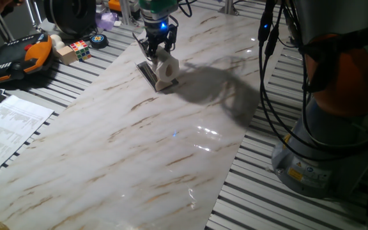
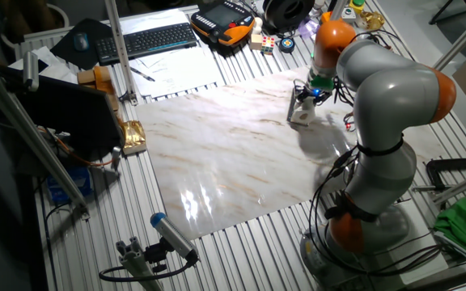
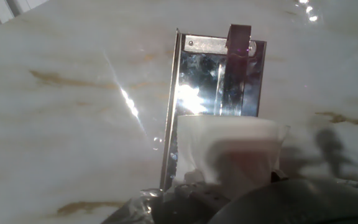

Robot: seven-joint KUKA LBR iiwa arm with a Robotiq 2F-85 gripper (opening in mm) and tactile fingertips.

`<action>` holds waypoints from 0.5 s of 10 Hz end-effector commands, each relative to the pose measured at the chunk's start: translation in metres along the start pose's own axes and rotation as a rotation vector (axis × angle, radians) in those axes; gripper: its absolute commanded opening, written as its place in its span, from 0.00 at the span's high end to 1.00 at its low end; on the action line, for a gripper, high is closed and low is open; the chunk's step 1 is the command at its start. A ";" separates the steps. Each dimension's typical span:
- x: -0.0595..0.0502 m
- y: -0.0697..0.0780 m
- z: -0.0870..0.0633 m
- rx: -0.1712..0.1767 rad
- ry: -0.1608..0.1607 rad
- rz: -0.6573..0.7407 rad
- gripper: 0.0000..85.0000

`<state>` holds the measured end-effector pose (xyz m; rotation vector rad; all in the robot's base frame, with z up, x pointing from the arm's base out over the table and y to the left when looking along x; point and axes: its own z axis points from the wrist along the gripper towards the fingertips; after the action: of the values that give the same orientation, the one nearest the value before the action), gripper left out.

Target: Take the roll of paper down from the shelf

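The arm stands over the far end of the marble-patterned surface (image 1: 171, 140), its gripper (image 1: 156, 50) pointed down at the roll of paper (image 1: 166, 71). The roll sits directly under the fingers, on the near end of the shelf (image 1: 148, 71), a thin dark plate lying on the surface. In the hand view the roll (image 3: 227, 149) fills the space just ahead of the fingers, and the shelf (image 3: 219, 78) runs on beyond it, shiny with glare, a small raised tab at its far edge. The fingers (image 1: 151, 48) reach down to either side of the roll's top, but whether they already pinch it or merely stand spread around it cannot be told: the one fixed view shows them only from one side, the other fixed view is too distant, and the hand view hides the tips behind dark housing at the bottom edge. Judged from this, the step in hand is either the grasp or the start of the lift; the roll is not yet off the shelf. This calls for a firm but gentle squeeze, since soft tissue yields, and a straight lift clear of the plate and the tab before carrying the roll sideways to bare surface. A slanted pull could drag the light shelf along.
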<state>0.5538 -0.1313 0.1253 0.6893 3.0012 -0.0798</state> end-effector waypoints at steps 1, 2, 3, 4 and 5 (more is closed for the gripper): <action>0.001 0.000 0.000 0.000 0.000 0.001 0.56; 0.003 0.000 -0.001 -0.001 0.001 0.002 0.56; 0.004 0.000 -0.002 -0.003 0.001 0.004 0.56; 0.006 0.001 -0.002 -0.002 0.003 0.007 0.56; 0.009 0.002 -0.002 -0.001 0.002 0.008 0.55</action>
<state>0.5455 -0.1247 0.1265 0.7042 2.9992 -0.0778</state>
